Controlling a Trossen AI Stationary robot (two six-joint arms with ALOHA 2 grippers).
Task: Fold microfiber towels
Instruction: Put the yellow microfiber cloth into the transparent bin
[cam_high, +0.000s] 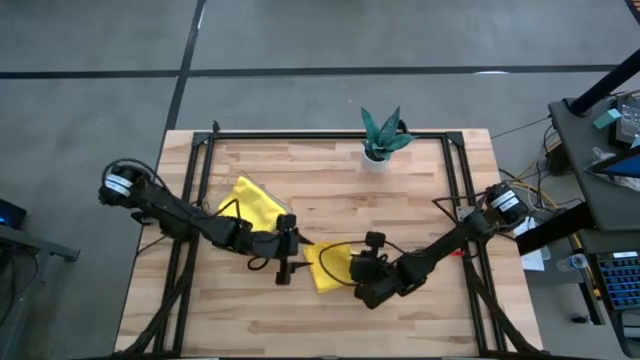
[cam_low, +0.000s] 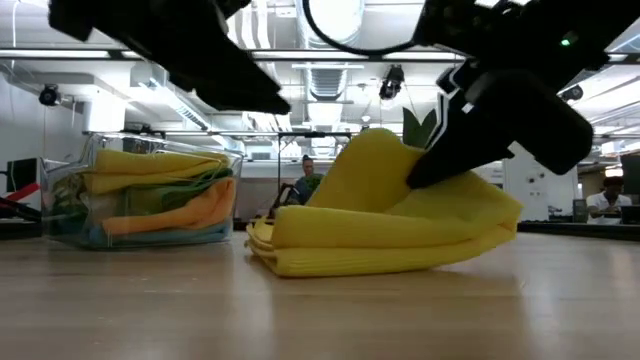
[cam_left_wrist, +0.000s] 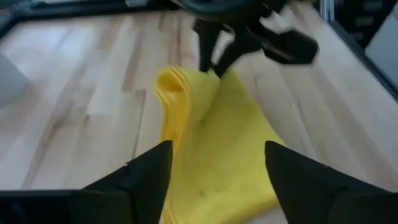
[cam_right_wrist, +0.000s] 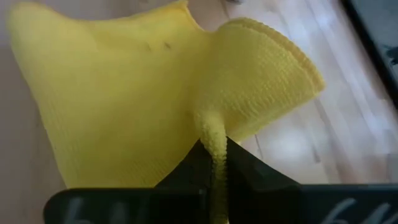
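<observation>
Right wrist view: pinched yellow towel

Nubby yellow cloth towel, seemingly matt wooden table.

Tray towels' lower layers indistinct.

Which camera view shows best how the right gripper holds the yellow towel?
The right wrist view: the right gripper is shut on a pinched fold of the yellow towel. The low view shows it lifted. The high view hides most. The left wrist view shows it far off.
</observation>
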